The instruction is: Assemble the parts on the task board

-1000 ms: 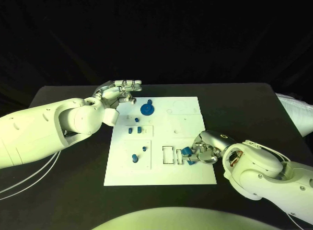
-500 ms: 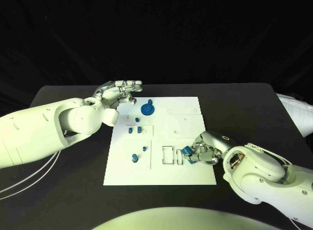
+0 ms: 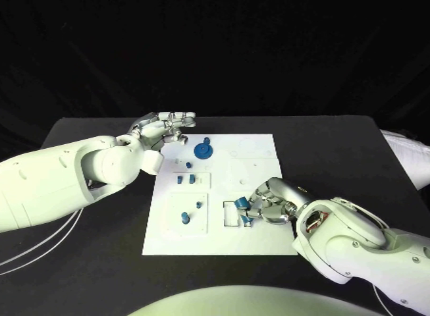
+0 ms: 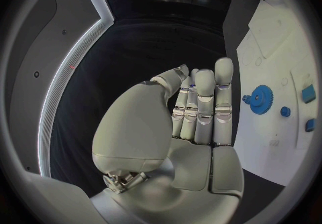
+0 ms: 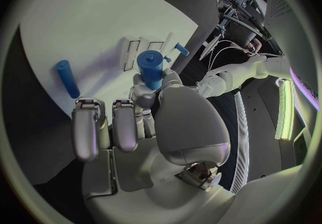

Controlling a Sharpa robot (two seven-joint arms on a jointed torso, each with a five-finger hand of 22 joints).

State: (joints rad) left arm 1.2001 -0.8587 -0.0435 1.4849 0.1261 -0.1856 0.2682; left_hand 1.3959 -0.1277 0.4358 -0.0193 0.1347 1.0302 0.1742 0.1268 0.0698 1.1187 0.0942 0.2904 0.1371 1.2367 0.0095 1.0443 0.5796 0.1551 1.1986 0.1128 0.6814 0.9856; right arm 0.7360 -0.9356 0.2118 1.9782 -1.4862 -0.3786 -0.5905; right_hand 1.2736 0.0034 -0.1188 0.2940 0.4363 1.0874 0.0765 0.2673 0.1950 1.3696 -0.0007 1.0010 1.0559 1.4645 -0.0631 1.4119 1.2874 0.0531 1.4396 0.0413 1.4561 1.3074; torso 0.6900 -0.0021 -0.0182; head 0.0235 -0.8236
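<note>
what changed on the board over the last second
The right hand moved toward the robot's left across the task board, carrying the blue cylinder it holds to the slots near the board's middle. The left hand stayed at the board's far left corner, holding nothing, and the blue gear and other parts did not move.

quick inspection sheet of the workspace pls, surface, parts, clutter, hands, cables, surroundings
surface: black table, white board in its middle
job's things: blue gear at the board's far end; small blue pieces left of centre; blue peg held over the board's near slots
clutter: nothing seen
hands: right hand grips the peg; left hand hangs by the board's far left corner, fingers together, holding nothing
cables: pale cables under the left arm
surroundings: dark backdrop
</note>
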